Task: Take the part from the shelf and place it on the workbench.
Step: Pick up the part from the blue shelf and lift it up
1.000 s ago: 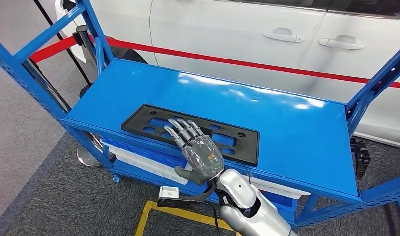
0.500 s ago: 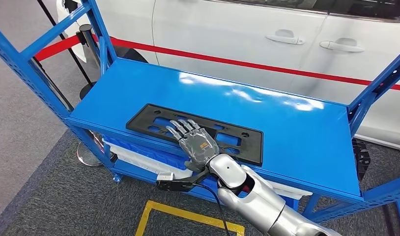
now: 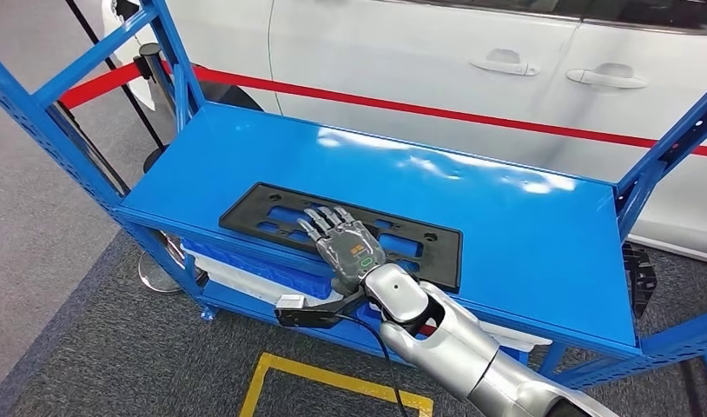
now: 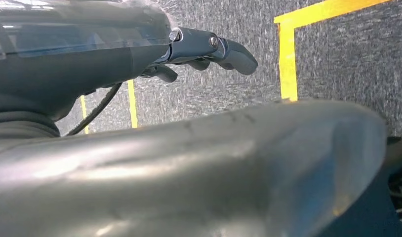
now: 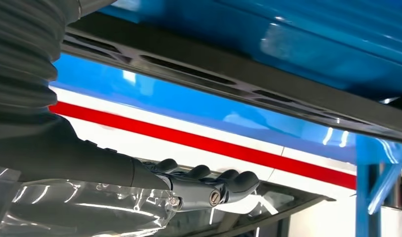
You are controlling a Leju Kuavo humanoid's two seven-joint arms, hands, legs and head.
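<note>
The part (image 3: 244, 211) is a flat black plate with several slots. It lies near the front edge of the blue shelf top (image 3: 506, 226). My right hand (image 3: 346, 243) hovers above the middle of the plate, palm down, fingers stretched forward over it. Whether the thumb reaches under the front edge is hidden. In the right wrist view the plate (image 5: 228, 69) runs as a dark band along the blue shelf, and the right hand's fingers (image 5: 209, 185) lie side by side, gently curved. My left hand (image 4: 209, 47) hangs over the grey carpet with nothing in it.
A white car (image 3: 419, 52) stands close behind the shelf, with a red barrier belt (image 3: 419, 111) and a black post (image 3: 146, 65) in front of it. Blue uprights (image 3: 46, 122) (image 3: 671, 139) flank the shelf top. White and blue bins (image 3: 246, 269) sit below. Yellow tape (image 3: 333, 382) marks the floor.
My right hand has moved forward and lower over the plate, and the arm has reached further in from the lower right. The plate has not moved.
</note>
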